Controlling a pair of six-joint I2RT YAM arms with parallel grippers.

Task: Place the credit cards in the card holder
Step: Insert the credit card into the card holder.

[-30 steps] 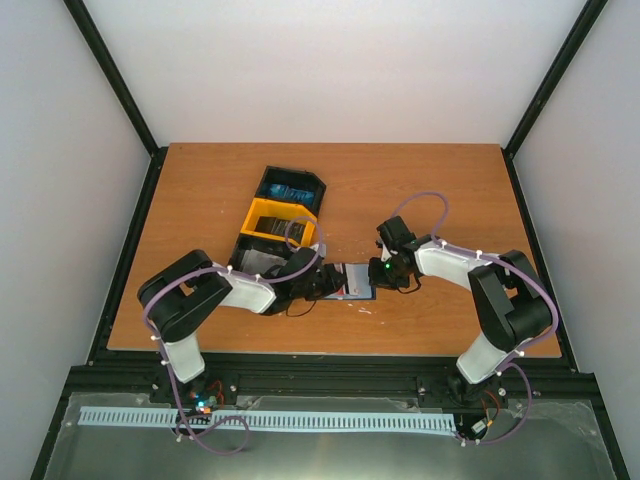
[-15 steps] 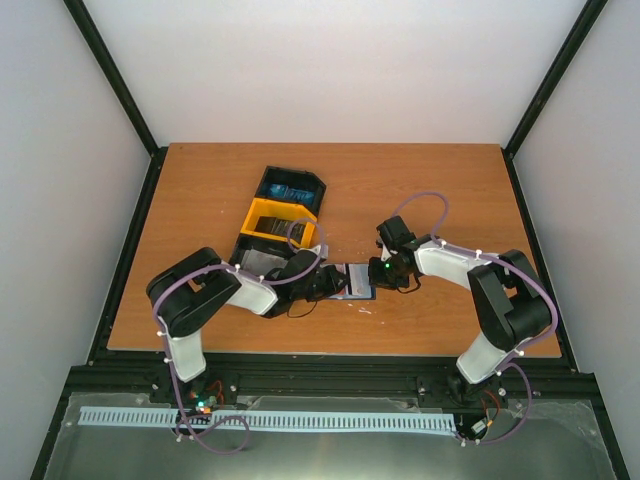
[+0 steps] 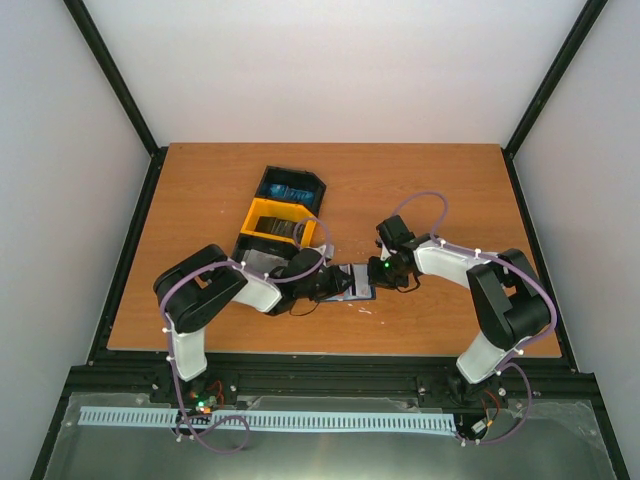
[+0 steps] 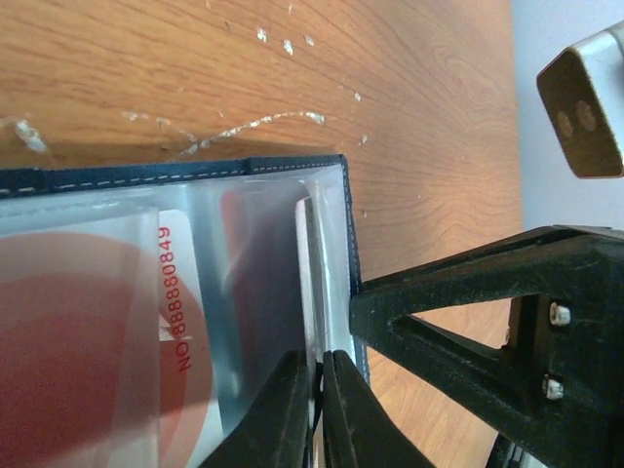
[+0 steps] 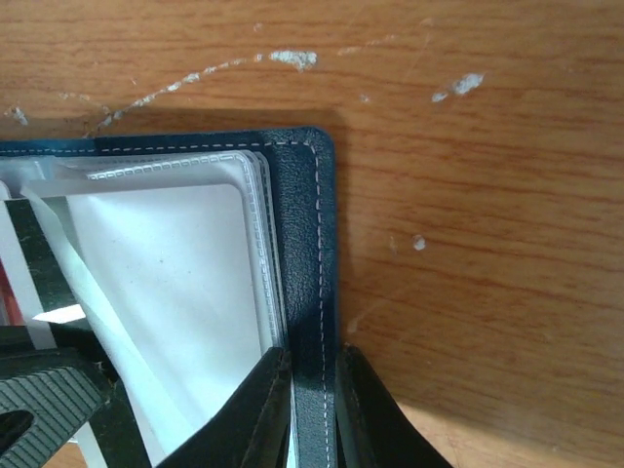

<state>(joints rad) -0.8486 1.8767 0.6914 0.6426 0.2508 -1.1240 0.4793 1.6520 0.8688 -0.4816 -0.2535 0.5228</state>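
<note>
1. One dark navy-blue folding card holder, lying open on the brown wooden table, near the front edge, right between the two grippers.
2. Inside the card holder, a small stack of clear plastic pockets, lying like pages; too close together to count.
3. One white plastic credit card with a big red circle and a row of red digits, tucked into one of those clear pockets.
4. Two robot arms: left arm and right arm, both bent inward toward the card holder.
5. Left gripper: at the thin edge of a white credit card with a black stripe, partly in one clear pocket of the card holder, fingers almost touching.
6. Right gripper: clamped on the dark stitched cover edge of the card holder, one finger on each side, close to a rounded corner.
7. Both grippers just beside each other, at the card holder.
8. One black-and-yellow plastic tray with three bins in a row, farther back on the table, behind the left gripper.
9. Some blue cards in the far black bin of the tray; too small to count.
10. Something dark in the yellow middle bin; too small to tell what.
</note>
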